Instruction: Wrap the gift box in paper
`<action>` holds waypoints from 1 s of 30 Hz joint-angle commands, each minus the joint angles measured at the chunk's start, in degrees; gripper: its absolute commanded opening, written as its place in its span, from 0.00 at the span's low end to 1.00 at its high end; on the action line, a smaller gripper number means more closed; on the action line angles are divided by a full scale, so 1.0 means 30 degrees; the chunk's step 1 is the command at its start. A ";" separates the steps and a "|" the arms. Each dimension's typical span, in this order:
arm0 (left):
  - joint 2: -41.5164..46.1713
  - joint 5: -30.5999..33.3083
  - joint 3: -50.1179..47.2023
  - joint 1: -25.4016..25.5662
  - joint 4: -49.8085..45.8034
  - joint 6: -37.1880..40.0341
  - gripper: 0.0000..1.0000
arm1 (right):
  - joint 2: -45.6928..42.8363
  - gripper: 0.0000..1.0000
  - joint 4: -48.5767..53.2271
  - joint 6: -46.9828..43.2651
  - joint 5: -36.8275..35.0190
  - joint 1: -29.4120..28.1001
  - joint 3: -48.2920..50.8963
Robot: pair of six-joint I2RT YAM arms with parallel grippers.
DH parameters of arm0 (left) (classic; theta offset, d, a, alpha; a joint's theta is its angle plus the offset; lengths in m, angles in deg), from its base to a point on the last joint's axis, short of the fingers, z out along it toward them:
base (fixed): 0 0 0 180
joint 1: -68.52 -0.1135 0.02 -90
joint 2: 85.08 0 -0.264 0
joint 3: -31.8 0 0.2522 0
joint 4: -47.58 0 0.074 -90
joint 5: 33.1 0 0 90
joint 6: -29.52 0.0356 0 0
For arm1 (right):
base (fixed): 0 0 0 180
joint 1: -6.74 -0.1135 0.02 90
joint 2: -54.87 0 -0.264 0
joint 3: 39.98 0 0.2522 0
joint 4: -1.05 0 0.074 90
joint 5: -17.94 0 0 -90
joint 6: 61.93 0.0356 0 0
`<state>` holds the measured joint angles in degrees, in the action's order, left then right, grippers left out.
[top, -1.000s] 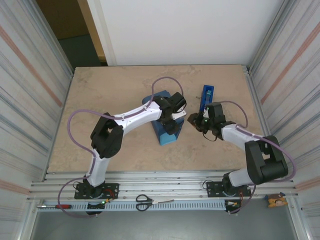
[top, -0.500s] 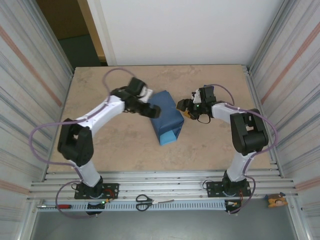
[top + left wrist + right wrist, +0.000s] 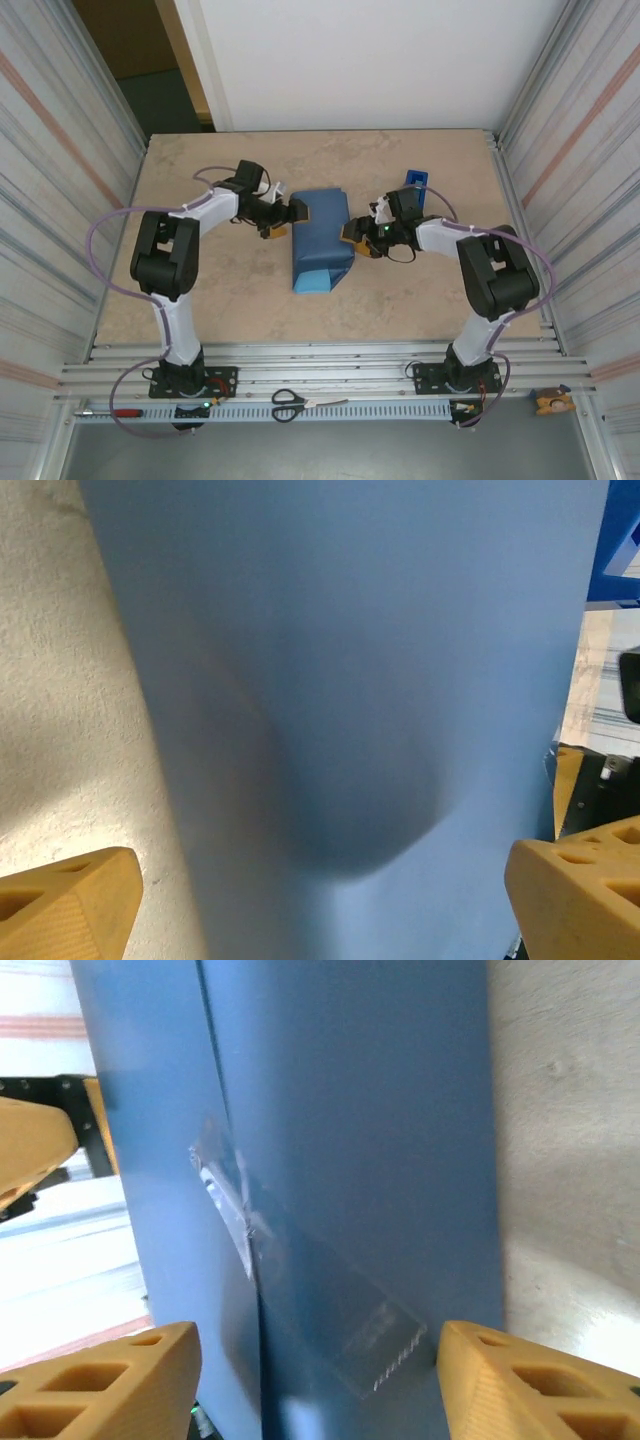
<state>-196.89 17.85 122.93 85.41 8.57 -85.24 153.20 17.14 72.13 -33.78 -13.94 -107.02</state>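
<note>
Wrapped paper [image 3: 320,238] at bench [image 3: 200,290] centre, tape strip [image 3: 335,1295] on seam. Both released: left fingers [image 3: 65,900], right fingers [image 3: 110,1380], flanking it. Best: crease near end flap flat before taping.

You're looking at smooth matt paper [image 3: 350,680], with a glossy clear plastic tape strip [image 3: 320,1290] on it. Table [image 3: 400,300] reads rough, matt, stone-like.

The left tool [image 3: 287,220] has swung off the top of the paper [image 3: 320,238] and now gapes just beside its left edge. The right tool [image 3: 361,232] has moved in closer to the paper's right edge, jaws wider. The wrapped paper lies straighter on the counter [image 3: 200,290].
</note>
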 commanded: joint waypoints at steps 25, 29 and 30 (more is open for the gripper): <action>0.7073 -0.0089 -1.2533 0.0064 0.6727 -0.4980 0.18 | 0.4006 0.09 1.0026 -0.7331 -0.8223 -0.4934 -0.9516; 0.6926 -0.0290 -1.3546 0.0575 0.8042 -0.6105 0.13 | 0.4300 0.07 1.0415 -0.7129 -0.8425 -0.4911 -0.9031; 0.6869 -0.0349 -1.3842 0.0709 0.8565 -0.6499 0.13 | 0.4274 0.07 1.0444 -0.7104 -0.8411 -0.4925 -0.8918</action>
<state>-176.13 18.62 83.65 86.70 29.88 -100.82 163.82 43.57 51.67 -57.26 -28.50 -134.56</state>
